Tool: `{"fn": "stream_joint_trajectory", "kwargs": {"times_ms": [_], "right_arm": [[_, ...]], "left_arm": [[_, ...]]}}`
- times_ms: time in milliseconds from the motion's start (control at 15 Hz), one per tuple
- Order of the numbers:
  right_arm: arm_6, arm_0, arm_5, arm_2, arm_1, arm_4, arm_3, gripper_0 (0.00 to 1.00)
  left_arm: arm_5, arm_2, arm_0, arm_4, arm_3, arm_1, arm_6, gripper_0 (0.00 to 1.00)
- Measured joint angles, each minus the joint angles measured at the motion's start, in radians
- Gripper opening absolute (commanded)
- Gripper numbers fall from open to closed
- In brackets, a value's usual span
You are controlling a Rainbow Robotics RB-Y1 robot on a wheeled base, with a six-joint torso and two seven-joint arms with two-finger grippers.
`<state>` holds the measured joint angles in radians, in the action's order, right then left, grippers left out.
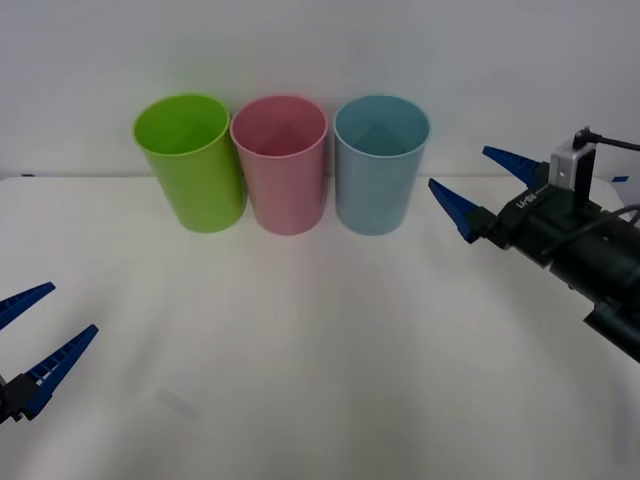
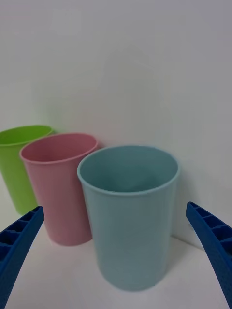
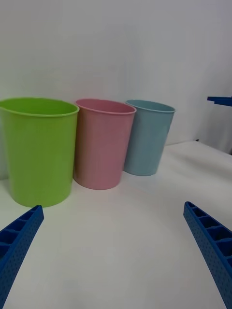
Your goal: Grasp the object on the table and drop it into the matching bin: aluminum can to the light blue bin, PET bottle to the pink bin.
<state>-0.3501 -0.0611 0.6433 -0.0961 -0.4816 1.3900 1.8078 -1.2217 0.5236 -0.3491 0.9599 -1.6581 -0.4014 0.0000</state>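
Light blue bin [image 1: 380, 165], pink bin [image 1: 282, 165] and lime green bin [image 1: 192, 162] are lined up on the bench [image 1: 320, 350], interiors seen bare. Right gripper [image 1: 478, 185] is held spread beside the light blue bin; left gripper [image 1: 35, 330] is spread well above the bench.

Ahead of me stands a plain white wall [image 1: 320, 50] — bare, evenly lit, with soft shadows low down where it meets the surface.
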Motion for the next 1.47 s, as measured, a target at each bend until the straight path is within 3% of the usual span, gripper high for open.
{"fn": "stream_joint_trajectory", "kwargs": {"times_ms": [533,867,1200,1467], "right_arm": [[0.35,0.292,0.282,-0.178,0.0,-0.202,0.032,1.0],[0.526,0.487,0.356,-0.239,0.003,-0.307,0.031,1.0],[0.638,0.639,0.39,-0.27,0.003,-0.417,0.026,1.0],[0.664,0.654,0.476,-0.294,0.019,-0.457,-0.056,1.0]], "left_arm": [[0.0,0.0,0.0,0.0,0.0,0.0,0.0,1.0],[0.0,0.0,0.0,0.0,0.0,0.0,0.0,1.0],[0.0,0.0,0.0,0.0,0.0,0.0,0.0,1.0],[0.0,0.0,0.0,0.0,0.0,0.0,0.0,1.0]]}}
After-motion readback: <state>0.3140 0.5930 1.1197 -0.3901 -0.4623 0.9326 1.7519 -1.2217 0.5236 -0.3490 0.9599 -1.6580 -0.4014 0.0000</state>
